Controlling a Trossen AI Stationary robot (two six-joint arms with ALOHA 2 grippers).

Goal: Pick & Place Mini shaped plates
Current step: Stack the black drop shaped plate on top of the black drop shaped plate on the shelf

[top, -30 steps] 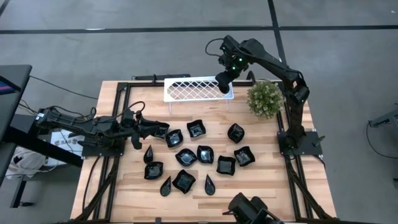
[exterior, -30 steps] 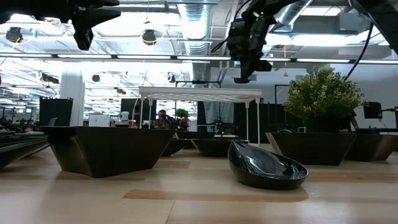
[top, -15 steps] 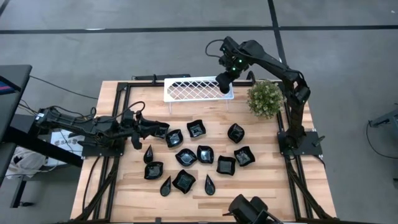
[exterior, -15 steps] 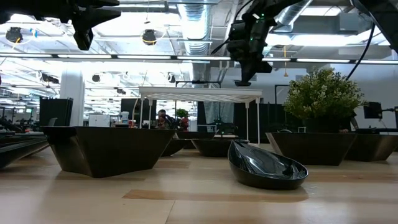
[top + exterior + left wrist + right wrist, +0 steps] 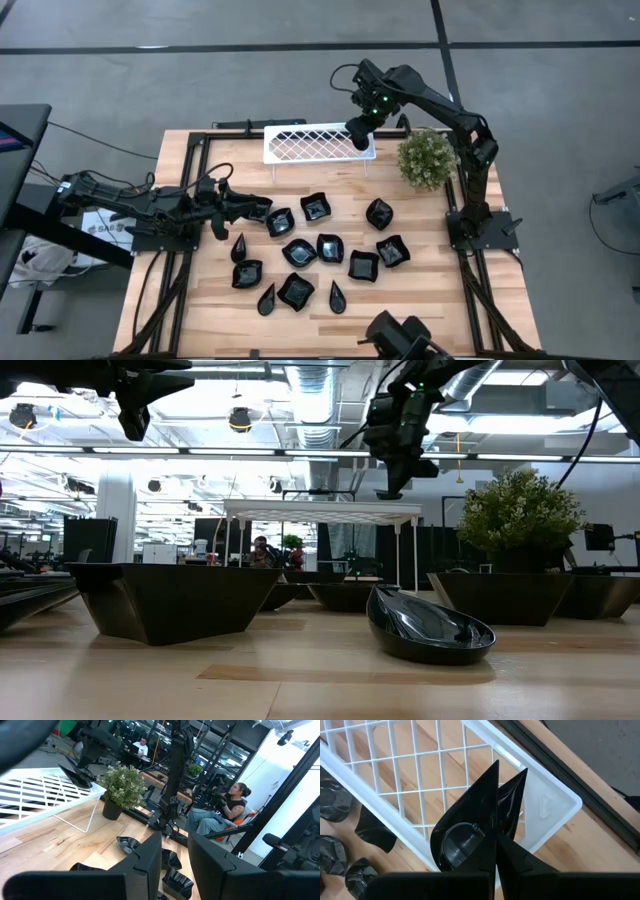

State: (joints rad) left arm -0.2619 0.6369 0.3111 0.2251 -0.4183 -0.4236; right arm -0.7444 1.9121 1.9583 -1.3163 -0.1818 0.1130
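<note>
One camera looks straight down; another sits level at table height (very near the dishes); both share the white lattice tray [image 5: 318, 143].

Only one marking shows: partial dark letters, perhaps "SAB", on a white bag or sheet [image 5: 98, 227] just beside the left edge of the light wooden tabletop [image 5: 420, 300]; the rest is unreadable.

Before me stands a wooden table [image 5: 420, 300]. At its far edge I see a white lattice tray [image 5: 310, 145] on thin legs — just beside it, a green bushy plant [image 5: 426, 158]. Beyond the table a person [image 5: 227, 812] sits in a chair.
</note>
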